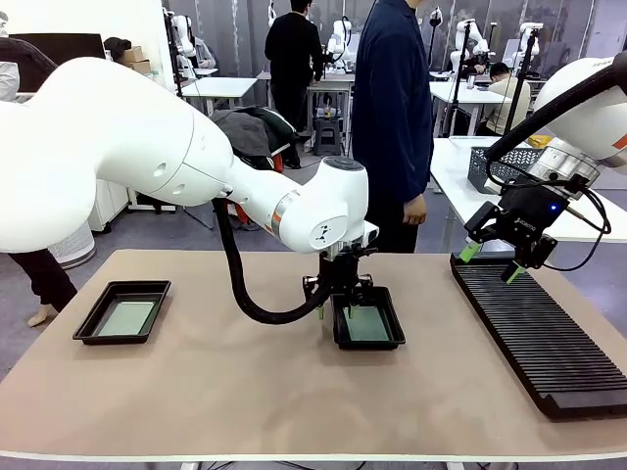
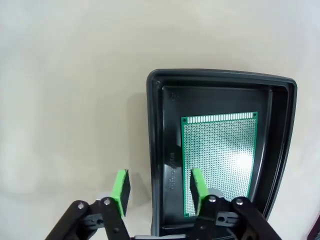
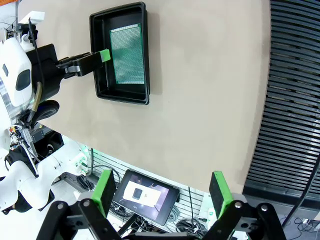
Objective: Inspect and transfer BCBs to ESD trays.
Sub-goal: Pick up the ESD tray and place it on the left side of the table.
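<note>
Two black ESD trays lie on the table, one at the left [image 1: 93,318] and one in the middle [image 1: 397,328], each with a green BCB flat inside [image 1: 127,316] [image 1: 369,324]. My left gripper [image 1: 336,305] points down at the near-left edge of the middle tray. In the left wrist view it [image 2: 160,187] straddles the tray's wall [image 2: 155,150]. One pad [image 2: 198,185] is inside over the board [image 2: 220,150] and the other [image 2: 120,187] is outside over the table, with the jaws apart. My right gripper [image 1: 487,261] hangs open and empty high over the near part of the table, left of the rack.
A long black ribbed rack [image 1: 544,333] runs along the table's right side. A person in dark blue [image 1: 392,117] stands at the far edge. A screen [image 3: 147,195] sits below the table's near edge in the right wrist view.
</note>
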Controlling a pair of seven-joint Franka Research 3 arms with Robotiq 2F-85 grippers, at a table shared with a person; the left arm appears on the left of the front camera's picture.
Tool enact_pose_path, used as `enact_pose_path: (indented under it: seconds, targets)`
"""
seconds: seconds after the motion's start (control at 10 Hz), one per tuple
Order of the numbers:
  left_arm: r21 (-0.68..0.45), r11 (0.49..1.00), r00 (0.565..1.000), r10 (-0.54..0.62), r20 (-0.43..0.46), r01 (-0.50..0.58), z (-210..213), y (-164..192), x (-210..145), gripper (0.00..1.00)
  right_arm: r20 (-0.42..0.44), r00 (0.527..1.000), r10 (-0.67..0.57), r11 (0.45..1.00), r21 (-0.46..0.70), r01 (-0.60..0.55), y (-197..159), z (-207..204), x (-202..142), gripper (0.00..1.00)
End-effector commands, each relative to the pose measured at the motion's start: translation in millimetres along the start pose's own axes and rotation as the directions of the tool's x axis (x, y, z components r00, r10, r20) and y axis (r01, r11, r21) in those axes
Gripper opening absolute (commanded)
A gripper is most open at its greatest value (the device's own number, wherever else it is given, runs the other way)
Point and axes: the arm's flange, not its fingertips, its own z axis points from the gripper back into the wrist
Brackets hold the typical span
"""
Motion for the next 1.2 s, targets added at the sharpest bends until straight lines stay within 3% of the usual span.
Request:
enact_pose_path:
  seconds: [0.0,0.9,1.1]
  targets:
    - [0.001,1.0,1.0,0.005,-0.009,-0.005,-3.2,0.1,3.7,0.57,0.017,1.0,-0.022,1.0,0.001,0.022,1.2,-0.8,0.5,1.0]
    - [-0.02,1.0,1.0,0.007,-0.017,-0.007,-7.2,4.1,10.8,0.17,0.017,1.0,-0.022,1.0,0.001,0.022,1.2,-0.8,0.5,1.0]
    - [-0.023,1.0,1.0,0.007,-0.02,-0.007,-8.0,5.8,12.3,0.15,0.017,1.0,-0.022,1.0,0.001,0.022,1.2,-0.8,0.5,1.0]
